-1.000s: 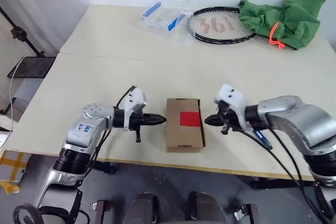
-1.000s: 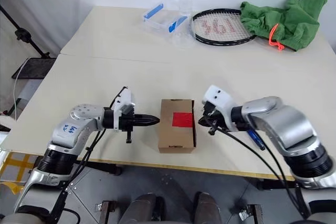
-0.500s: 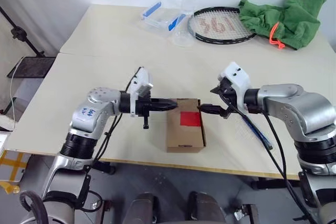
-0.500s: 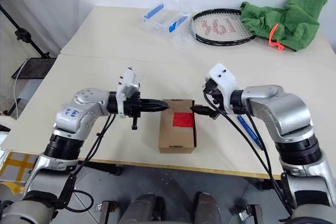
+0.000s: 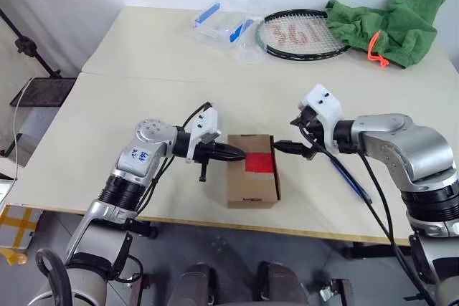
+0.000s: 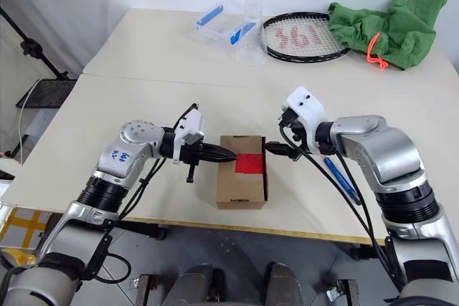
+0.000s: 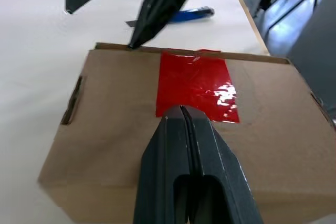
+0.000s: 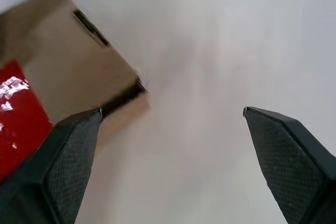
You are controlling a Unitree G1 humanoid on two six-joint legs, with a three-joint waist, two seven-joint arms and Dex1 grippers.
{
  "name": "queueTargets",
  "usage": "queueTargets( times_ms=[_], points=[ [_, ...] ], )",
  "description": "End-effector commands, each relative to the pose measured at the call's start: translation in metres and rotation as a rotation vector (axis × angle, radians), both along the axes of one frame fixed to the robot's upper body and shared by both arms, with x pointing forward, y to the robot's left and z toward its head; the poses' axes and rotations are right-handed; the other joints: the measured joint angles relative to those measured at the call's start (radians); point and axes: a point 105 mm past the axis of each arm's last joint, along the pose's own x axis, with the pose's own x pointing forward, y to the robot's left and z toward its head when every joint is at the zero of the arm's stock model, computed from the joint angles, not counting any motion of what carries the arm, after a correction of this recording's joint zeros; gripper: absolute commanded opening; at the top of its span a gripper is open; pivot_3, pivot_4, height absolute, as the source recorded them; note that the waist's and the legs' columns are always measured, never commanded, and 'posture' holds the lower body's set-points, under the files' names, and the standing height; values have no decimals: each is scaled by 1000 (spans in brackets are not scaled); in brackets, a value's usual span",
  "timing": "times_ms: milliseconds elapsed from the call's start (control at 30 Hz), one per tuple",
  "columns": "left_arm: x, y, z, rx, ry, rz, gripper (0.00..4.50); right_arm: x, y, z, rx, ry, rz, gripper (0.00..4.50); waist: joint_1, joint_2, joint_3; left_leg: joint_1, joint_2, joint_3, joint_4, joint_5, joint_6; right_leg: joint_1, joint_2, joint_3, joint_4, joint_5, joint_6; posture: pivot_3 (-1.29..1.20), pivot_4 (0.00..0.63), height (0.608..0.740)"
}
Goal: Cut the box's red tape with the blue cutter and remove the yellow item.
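Left wrist view, closed fingers (image 7: 181,124) over red tape (image 7: 195,85)

The right gripper (image 8: 173,114) spreads its two black fingers (image 8: 68,156) wide. A brown cardboard box (image 8: 63,72) with glossy red tape (image 8: 16,114) sits at one fingertip; pale tabletop (image 8: 210,51) lies between.

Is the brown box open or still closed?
Closed. The box has its flaps flat, and the red tape lies whole and uncut across the top.

The right arm's cables hide part of the blue cutter (image 5: 350,179); the closed box (image 5: 252,170) conceals its contents.
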Motion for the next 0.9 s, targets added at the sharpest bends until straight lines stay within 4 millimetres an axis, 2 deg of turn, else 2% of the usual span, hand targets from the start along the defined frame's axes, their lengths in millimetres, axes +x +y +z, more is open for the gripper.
queueTargets(
  times_ms=[33,300,500,567,667,733,900],
  points=[
    [-2,1,-13,58,16,-21,0,-2,-11,-3,-49,-1,-7,4482,1,0,0,0,0,0,0,0,0,0,0,0,0,0,0,0,150,740],
    [0,2,-14,57,16,-14,0,-4,-27,-31,-197,48,32,4482,-1,0,0,0,0,0,0,0,0,0,0,0,0,0,0,0,150,740],
    [1,3,-12,52,15,-1,0,9,-23,-2,-84,-16,-8,4482,-1,0,0,0,0,0,1,0,0,0,0,0,0,0,0,0,150,740],
    [3,3,-11,54,-4,8,0,14,-20,16,-17,-56,-30,4482,-1,0,0,0,0,0,1,0,0,0,0,0,0,0,0,0,150,740],
    [5,2,-9,45,-7,16,0,18,-6,31,78,-66,-31,4482,-1,0,0,0,0,0,1,0,0,0,0,0,1,0,0,0,150,740],
    [5,1,-9,43,-8,17,0,14,2,29,84,-53,2,4482,2,0,0,0,0,-1,1,0,0,0,0,0,1,0,0,0,150,740],
    [6,2,-8,43,-11,23,0,4,8,7,22,7,56,4482,0,0,0,0,0,-1,1,0,1,0,0,0,1,0,0,0,150,740]
  ],
)
